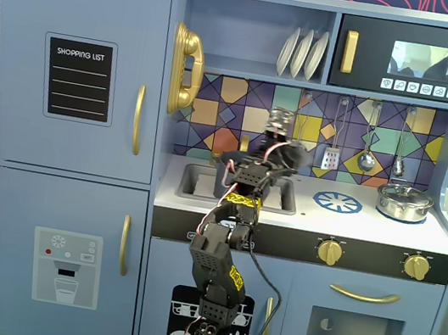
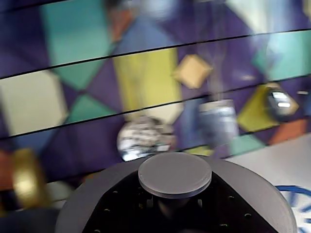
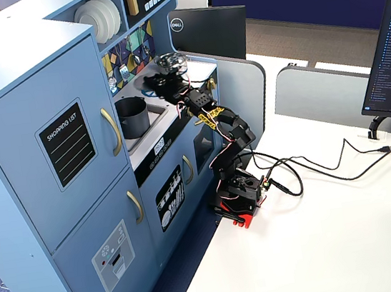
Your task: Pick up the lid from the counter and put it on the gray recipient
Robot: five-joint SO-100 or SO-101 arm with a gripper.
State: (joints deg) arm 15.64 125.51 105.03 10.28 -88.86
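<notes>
In the wrist view the dark gray lid (image 2: pixel 175 172) fills the lower middle, its round knob facing the camera. My gripper (image 2: pixel 175 206) is shut on the lid, with a black finger on either side under the knob. In both fixed views the gripper (image 1: pixel 284 157) (image 3: pixel 161 86) holds the lid (image 1: pixel 296 156) (image 3: pixel 153 85) in the air above the right part of the sink. The gray recipient (image 3: pixel 132 117) stands open in the sink, left of the lid and lower. In a fixed view the recipient (image 1: pixel 224 174) is mostly hidden behind my arm.
A shiny steel pot with its own lid (image 1: pixel 403 202) sits on the counter's right. A blue burner ring (image 1: pixel 338 203) lies between sink and steel pot. Utensils (image 1: pixel 367 157) hang on the tiled back wall, a faucet (image 1: pixel 281 122) rises behind the sink, and a shelf with plates (image 1: pixel 301 53) is overhead.
</notes>
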